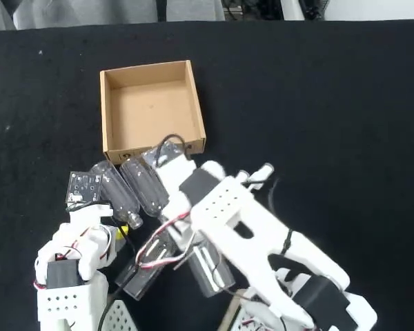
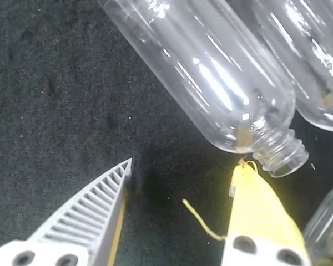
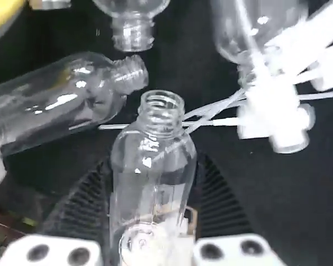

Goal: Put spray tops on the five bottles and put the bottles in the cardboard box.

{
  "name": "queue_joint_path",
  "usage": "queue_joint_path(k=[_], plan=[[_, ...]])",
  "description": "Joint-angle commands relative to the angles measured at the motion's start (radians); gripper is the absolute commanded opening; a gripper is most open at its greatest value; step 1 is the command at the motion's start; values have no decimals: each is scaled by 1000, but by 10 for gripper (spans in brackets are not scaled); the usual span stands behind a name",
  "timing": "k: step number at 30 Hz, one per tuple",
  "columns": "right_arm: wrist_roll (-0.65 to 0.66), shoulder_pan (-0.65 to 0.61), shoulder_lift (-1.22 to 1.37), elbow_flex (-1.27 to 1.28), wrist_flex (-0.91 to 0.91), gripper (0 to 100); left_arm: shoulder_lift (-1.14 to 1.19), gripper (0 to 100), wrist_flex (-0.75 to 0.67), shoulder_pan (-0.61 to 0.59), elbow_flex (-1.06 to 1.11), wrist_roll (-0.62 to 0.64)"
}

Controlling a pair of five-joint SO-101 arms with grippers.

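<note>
In the upper left-centre of the high view, the cardboard box (image 1: 152, 114) is sitting on the black surface (image 1: 331, 103) w/ nothing in it, so no bottle is packed yet. The right claw (image 3: 155, 163) is gripping a clear bottle (image 3: 154, 130) round its body, fingers pressing both sides and bare neck pointing away, prob. so a top can go on. The left claw (image 2: 186, 169) is hanging wide open, holding nothing, just beside the neck of a lying bottle (image 2: 211, 72), likely lining up a grab. Count: 5 bottles in the right wrist view, at least 4 w/ bare necks; 1 box. The spray tops (image 3: 277, 111) are lying in a tangled white heap, no. unclear.
</note>
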Motion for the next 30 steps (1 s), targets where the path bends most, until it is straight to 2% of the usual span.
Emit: queue_joint_path(k=[1,5,9,30], plan=[[166,140,-5,-84,9,11,-14,267,3,-5,22,-6],[339,241,-5,-99,17,11,-14,267,3,-5,22,-6],[451,308,-5,-96,17,11,-14,267,3,-5,22,-6],[746,644,-7,-93,18,11,-14,267,3,-5,22,-6]])
